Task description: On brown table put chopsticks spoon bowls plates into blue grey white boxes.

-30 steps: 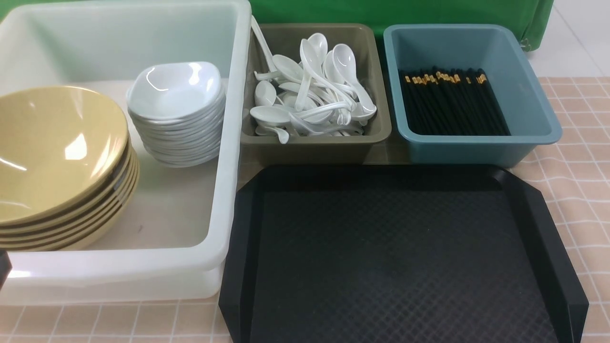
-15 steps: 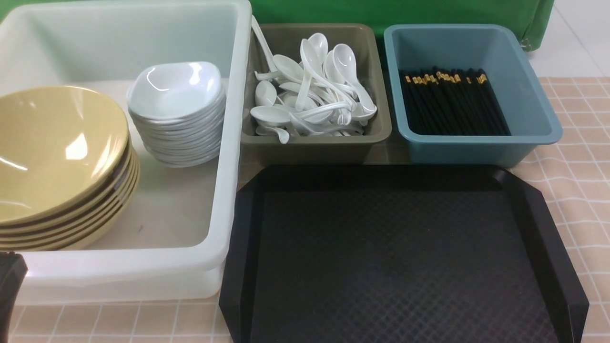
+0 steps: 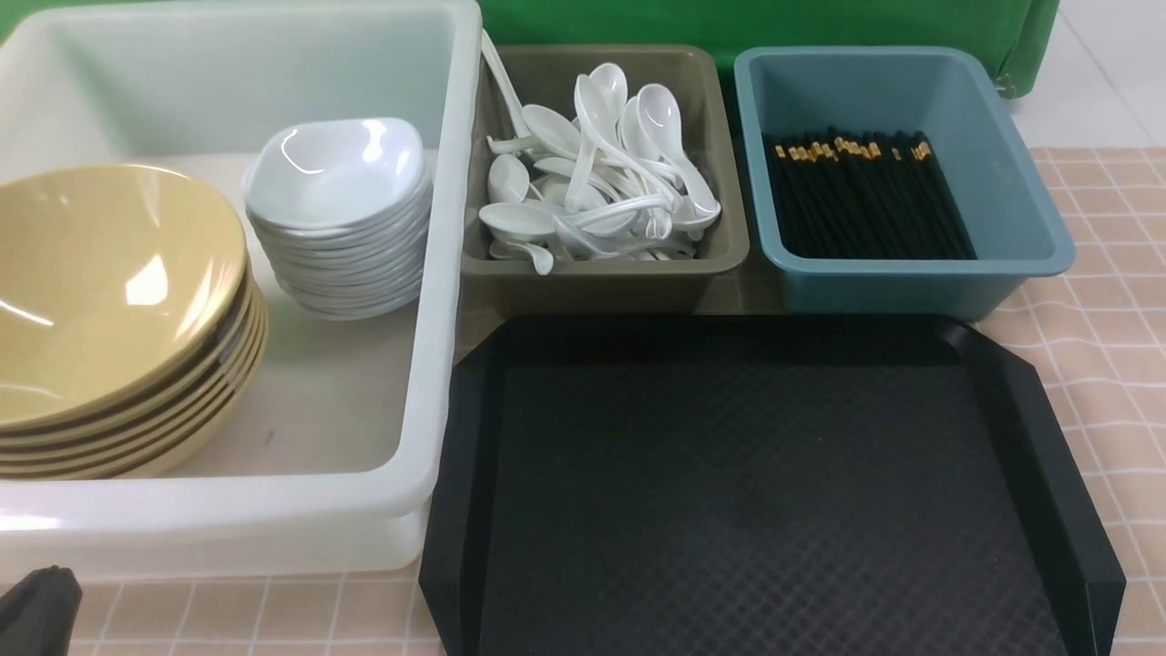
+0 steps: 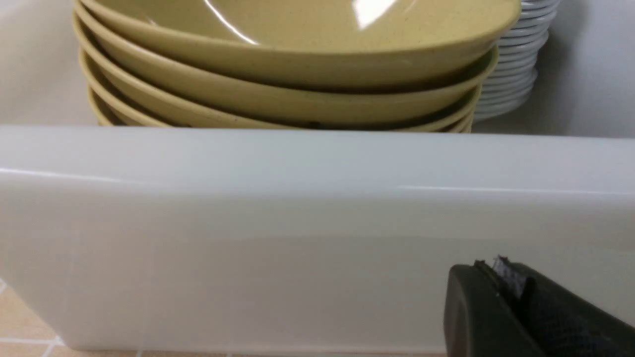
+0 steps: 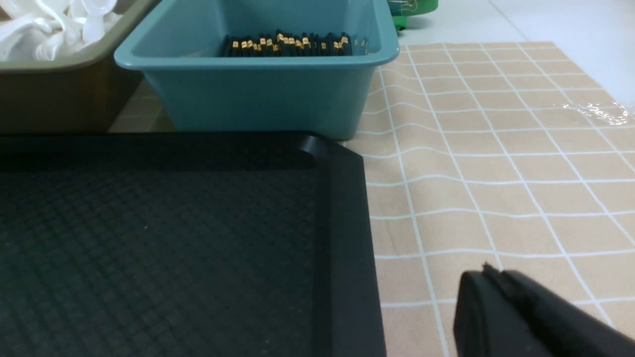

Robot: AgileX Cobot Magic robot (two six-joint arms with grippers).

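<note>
A: State of each tool?
B: Left tool (image 4: 501, 277) jaws together, empty, beside the white box (image 3: 437, 273). Right tool (image 5: 496, 282) together, empty, over the tabletop (image 5: 496, 163).
A: Items?
B: Bowls (image 3: 109, 301), plates (image 3: 337, 210) in the white box; spoons (image 3: 592, 173) grey box (image 3: 601, 273); chopsticks (image 3: 865, 196) blue box (image 3: 1002, 164)

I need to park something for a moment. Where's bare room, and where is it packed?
The black tray is bare. So is the checked cloth right of the tray and teal box, and the white box floor in front of the plate stack, beside the yellow bowls. The spoons crowd the olive box; the chopsticks cover most of the teal box's floor.
</note>
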